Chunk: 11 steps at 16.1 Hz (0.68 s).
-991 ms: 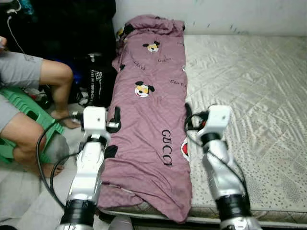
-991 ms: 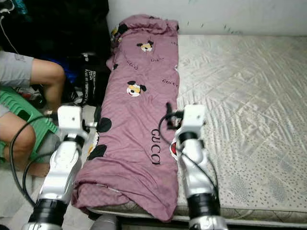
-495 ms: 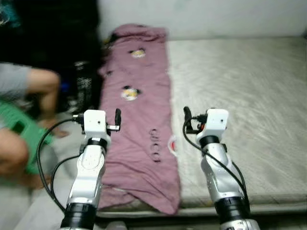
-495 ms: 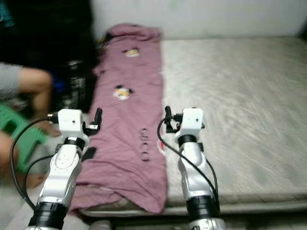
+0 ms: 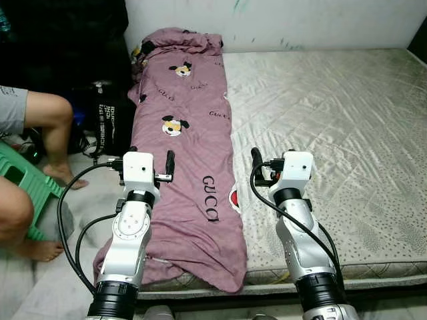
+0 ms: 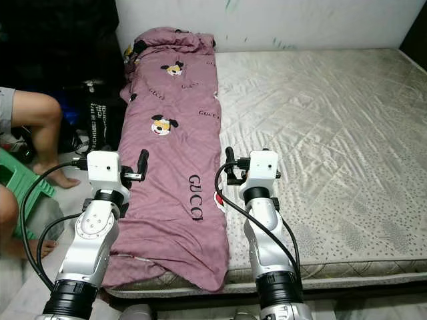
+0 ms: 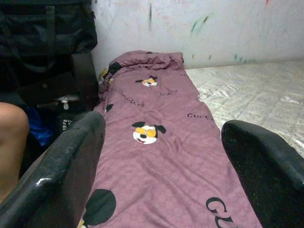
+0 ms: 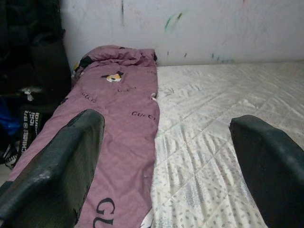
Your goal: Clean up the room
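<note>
A purple quilt (image 5: 183, 160) lies folded lengthwise along the mattress's (image 5: 333, 127) edge, running from 12 to 6 o'clock. Left gripper (image 7: 161, 166) hovers over it, fingers spread. Right gripper (image 8: 166, 161), fingers spread too, hovers at the quilt's 3 o'clock edge. A person's leg (image 5: 47, 127) sits at 9 o'clock.

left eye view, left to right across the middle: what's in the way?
Person's leg → black bag → left end effector → purple quilt → right end effector → bare mattress.
</note>
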Available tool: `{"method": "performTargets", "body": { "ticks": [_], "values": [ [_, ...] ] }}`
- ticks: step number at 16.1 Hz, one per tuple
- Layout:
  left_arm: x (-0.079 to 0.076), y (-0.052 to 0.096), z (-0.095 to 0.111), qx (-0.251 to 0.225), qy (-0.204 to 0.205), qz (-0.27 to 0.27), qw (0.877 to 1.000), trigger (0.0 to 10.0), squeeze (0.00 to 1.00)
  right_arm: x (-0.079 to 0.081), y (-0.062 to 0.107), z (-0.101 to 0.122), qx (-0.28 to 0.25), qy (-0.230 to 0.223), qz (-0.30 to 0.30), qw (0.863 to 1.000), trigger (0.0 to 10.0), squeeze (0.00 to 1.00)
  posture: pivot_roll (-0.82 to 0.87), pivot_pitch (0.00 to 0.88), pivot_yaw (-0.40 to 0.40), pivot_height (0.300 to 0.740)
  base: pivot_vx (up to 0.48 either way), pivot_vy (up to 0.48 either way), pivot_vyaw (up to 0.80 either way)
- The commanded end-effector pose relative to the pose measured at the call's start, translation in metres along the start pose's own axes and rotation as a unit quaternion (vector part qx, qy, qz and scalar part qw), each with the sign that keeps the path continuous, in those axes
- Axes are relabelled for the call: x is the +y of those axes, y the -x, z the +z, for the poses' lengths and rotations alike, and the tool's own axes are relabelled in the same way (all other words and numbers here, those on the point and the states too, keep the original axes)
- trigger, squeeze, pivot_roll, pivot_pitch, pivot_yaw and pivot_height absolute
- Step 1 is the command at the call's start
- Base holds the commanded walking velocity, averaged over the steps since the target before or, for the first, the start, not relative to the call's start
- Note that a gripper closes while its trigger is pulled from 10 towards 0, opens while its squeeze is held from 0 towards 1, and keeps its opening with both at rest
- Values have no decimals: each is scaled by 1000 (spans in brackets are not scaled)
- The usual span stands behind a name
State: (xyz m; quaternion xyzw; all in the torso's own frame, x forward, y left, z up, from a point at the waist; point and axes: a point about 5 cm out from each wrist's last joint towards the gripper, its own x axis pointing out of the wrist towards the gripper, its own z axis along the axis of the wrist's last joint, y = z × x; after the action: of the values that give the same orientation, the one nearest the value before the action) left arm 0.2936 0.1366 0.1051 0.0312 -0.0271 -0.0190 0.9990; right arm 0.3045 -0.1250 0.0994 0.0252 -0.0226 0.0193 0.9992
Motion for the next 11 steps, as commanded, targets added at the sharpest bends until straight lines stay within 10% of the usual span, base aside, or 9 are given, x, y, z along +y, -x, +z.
{"method": "performTargets", "body": {
  "ticks": [1, 11],
  "values": [
    [2, 0, 2, -1, -3, -2, 1000, 10000, 0, 0, 0, -1, 6, 3, 2, 1000, 10000, 0, 62, 0, 36, 740, -330, 0, 0],
    [1, 0, 5, -9, 2, -5, 1000, 10000, 0, 2, -1, -2, 6, 5, 8, 1000, 10000, 0, 62, 0, 35, 740, -161, 0, 0]
  ]
}}
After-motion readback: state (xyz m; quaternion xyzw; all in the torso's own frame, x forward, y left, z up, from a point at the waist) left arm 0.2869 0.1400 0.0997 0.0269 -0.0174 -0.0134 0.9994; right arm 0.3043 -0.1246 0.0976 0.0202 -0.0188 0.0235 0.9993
